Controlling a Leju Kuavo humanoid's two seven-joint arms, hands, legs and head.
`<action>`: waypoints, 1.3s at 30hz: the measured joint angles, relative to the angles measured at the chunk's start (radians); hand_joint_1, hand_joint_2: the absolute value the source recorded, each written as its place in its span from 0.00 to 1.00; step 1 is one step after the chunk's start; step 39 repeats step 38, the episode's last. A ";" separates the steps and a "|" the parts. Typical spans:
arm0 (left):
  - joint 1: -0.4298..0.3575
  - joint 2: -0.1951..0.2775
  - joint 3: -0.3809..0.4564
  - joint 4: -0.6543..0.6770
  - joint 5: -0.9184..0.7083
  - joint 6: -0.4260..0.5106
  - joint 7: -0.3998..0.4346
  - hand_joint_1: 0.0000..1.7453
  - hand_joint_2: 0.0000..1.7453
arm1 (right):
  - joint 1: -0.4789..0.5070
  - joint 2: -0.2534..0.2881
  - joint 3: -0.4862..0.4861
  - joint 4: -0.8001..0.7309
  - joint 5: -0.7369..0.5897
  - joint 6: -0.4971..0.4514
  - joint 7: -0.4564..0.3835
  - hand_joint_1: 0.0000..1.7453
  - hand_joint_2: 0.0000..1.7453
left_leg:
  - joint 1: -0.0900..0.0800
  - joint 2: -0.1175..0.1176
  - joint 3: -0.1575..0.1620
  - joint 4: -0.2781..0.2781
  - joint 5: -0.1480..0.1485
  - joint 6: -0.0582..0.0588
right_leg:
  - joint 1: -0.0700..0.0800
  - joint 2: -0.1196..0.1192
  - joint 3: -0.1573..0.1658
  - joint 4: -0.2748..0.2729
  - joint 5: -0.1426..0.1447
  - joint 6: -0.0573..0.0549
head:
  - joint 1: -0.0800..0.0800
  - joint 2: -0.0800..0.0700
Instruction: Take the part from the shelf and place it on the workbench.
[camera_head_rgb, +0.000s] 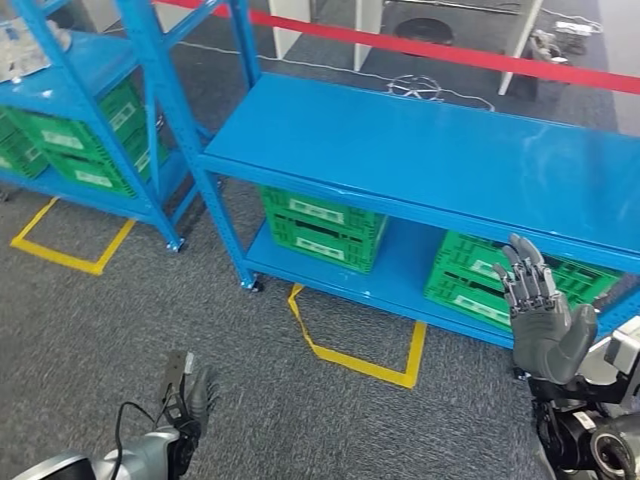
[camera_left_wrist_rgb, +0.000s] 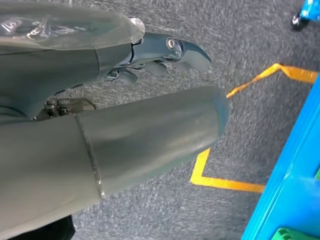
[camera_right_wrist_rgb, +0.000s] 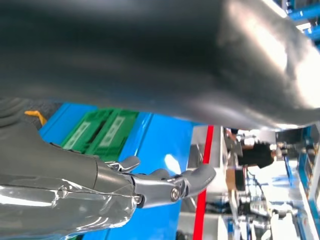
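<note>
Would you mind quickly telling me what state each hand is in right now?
Left hand: hangs low over the floor, holding nothing; open.
Right hand: open, fingers apart, holding nothing, raised in front of the blue shelf.

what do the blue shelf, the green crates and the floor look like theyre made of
Blue shelf: likely painted metal, smooth with a soft sheen. Green crates: probably moulded plastic, slotted walls with white labels. Floor: looks like grey short-pile carpet, speckled and matt.
</note>
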 joint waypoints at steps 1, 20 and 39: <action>-0.001 -0.001 0.000 0.000 0.000 0.000 0.000 0.00 0.00 | 0.001 0.000 0.000 0.000 0.001 0.000 0.000 0.00 0.00 | 0.000 0.012 0.002 0.000 -0.001 -0.004 | -0.001 0.014 -0.002 0.000 0.002 -0.008 | -0.003 0.000; -0.011 -0.003 0.000 0.000 -0.004 -0.001 0.002 0.00 0.00 | 0.007 0.003 -0.006 -0.001 0.003 -0.004 0.001 0.00 0.00 | 0.009 -0.109 -0.011 -0.013 0.022 0.029 | 0.002 0.121 -0.069 0.094 -0.041 0.000 | -0.007 0.000; -0.009 0.000 0.000 0.000 -0.010 0.003 0.009 0.00 0.00 | 0.014 0.005 -0.018 -0.003 0.030 -0.021 0.012 0.00 0.00 | 0.010 -0.056 0.000 -0.011 0.012 0.005 | -0.014 0.057 0.014 -0.007 -0.012 0.007 | -0.004 0.000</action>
